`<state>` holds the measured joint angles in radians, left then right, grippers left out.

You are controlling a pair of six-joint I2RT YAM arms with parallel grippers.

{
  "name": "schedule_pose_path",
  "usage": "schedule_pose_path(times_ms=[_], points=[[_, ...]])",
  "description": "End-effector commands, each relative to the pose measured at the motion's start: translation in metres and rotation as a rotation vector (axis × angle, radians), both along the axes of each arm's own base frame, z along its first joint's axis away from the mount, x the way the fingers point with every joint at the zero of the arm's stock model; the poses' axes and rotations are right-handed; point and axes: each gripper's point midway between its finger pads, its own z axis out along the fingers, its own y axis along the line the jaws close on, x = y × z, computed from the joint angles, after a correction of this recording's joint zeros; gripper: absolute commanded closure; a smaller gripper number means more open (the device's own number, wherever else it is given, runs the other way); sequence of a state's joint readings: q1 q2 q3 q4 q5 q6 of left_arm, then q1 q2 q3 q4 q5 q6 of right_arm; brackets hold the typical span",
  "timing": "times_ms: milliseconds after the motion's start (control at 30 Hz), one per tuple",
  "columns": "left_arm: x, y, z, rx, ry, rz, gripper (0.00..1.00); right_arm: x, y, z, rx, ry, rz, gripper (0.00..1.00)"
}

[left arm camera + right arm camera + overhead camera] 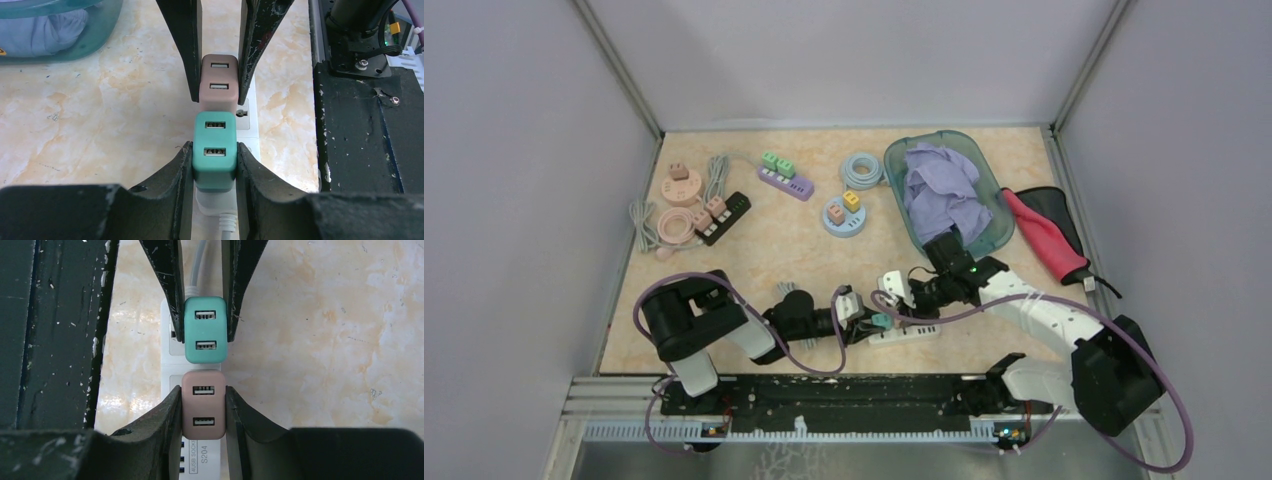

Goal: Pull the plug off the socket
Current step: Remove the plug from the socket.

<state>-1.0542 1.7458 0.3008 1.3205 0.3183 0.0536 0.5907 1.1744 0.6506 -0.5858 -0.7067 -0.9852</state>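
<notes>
A white power strip [904,333] lies near the table's front edge with two USB plugs side by side just above it, a teal plug [214,150] and a pink plug [203,404]. My left gripper [214,165] is shut on the teal plug, one finger on each side. My right gripper [202,407] is shut on the pink plug in the same way. Each wrist view also shows the other gripper's fingers clamped on the other plug: the pink plug [218,82] and the teal plug [205,330]. In the top view the two grippers [852,305] [902,292] meet over the strip.
A teal bin [946,190] with purple cloth stands behind the right arm, a red-and-black pouch [1049,233] to its right. Further back lie a purple strip [785,178], a black strip [722,216], round pink [681,186] and blue [844,215] sockets, and coiled cables [862,170].
</notes>
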Motion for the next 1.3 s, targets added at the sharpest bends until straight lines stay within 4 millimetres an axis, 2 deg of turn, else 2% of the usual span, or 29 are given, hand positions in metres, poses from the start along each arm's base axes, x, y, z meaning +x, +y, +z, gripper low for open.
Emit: schedule_pose_path(times_ms=[0,67,133,233,533,700,900,1133,1267], points=[[-0.001,0.012,-0.038,0.120,0.058,0.031,1.00,-0.018,0.028,0.031,0.150,0.028,0.104,1.00],[-0.001,0.011,-0.038,0.121,0.059,0.031,1.00,-0.017,0.037,0.030,0.151,0.027,0.087,1.00],[0.000,0.010,-0.039,0.122,0.061,0.029,1.00,-0.008,0.045,0.034,0.157,0.027,0.032,1.00],[-0.001,0.011,-0.039,0.123,0.063,0.030,1.00,0.003,0.046,0.037,0.148,0.014,-0.018,1.00],[0.000,0.013,-0.040,0.131,0.061,0.037,1.00,0.004,0.012,0.047,0.094,-0.021,0.047,1.00],[0.000,0.011,-0.040,0.128,0.061,0.034,1.00,0.006,0.008,0.056,0.124,-0.033,0.040,1.00],[0.001,0.005,-0.025,0.107,0.076,0.027,0.99,0.036,-0.002,0.066,0.123,-0.070,-0.112,1.00],[0.005,-0.001,-0.018,0.132,0.066,0.023,0.79,0.076,-0.030,0.080,0.127,-0.145,-0.337,1.00],[0.006,-0.002,-0.018,0.137,0.068,0.025,0.66,0.088,-0.047,0.078,0.095,-0.170,-0.418,1.00]])
